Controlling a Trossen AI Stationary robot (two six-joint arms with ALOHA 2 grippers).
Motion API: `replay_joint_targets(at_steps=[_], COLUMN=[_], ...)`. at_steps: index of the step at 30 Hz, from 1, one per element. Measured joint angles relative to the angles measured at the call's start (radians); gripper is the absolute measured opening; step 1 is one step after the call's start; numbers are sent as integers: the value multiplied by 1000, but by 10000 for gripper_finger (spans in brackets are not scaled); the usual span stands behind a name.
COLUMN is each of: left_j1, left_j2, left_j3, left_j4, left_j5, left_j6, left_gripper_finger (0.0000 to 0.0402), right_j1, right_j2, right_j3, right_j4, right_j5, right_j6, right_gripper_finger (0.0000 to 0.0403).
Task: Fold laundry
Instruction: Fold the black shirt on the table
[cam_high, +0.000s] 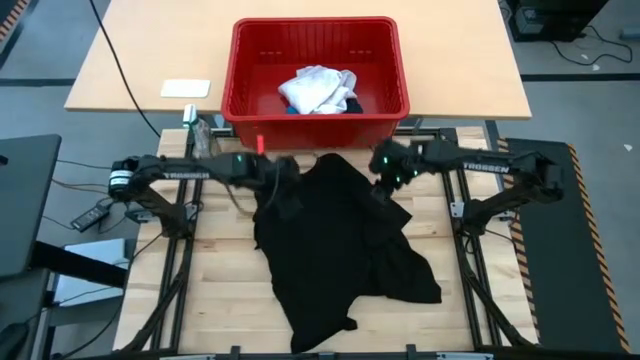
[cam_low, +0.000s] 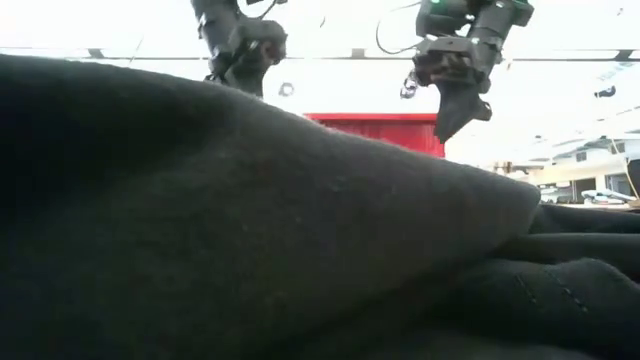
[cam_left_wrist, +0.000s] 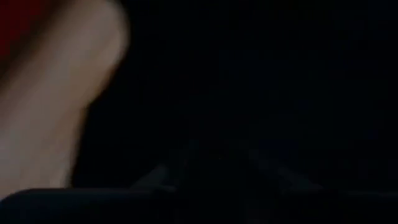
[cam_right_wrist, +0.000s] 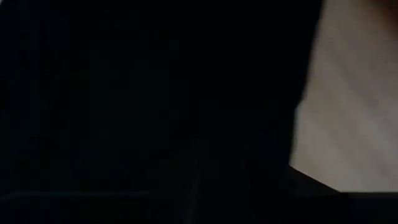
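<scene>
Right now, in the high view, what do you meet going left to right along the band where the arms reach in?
Left arm → left gripper at the shirt's left top corner → black shirt → right gripper at its right top corner → right arm.

1. Red plastic basket (cam_high: 318, 62) sits on the far light-wood tabletop (cam_high: 140, 60), at its near edge; in the low view only a strip of its red wall (cam_low: 385, 130) shows.
2. Small white flat card-like item (cam_high: 186, 88) lies on that tabletop, left of the basket, apart from it.
3. Near butcher-block work surface (cam_high: 450, 300) (black frame rails run over it).
4. Black cable (cam_high: 112, 50) crosses the far tabletop's left part.
5. Grey floor (cam_high: 575, 110) at right.
</scene>
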Motion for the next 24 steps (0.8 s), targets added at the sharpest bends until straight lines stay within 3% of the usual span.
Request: replay_joint_targets(at_steps=[9, 14, 19, 24], left_j1=[-214, -268, -292, -304], left_j2=[179, 306, 412, 444], left_j3=[-1, -1, -3, 2], left_j4=[205, 204, 137, 104], left_j5=[0, 44, 116, 120], left_j6=[-116, -169, -201, -210], left_gripper_finger=[103, 103, 102, 102], right_j1=[176, 176, 126, 46], right_j2=[-37, 12, 39, 49], right_j3=[-307, -372, -388, -391], right_j4=[331, 337, 240, 205], right_j5=[-30, -8, 114, 319], right_j6=[210, 186, 105, 31], right_gripper_finger=[92, 78, 74, 74])
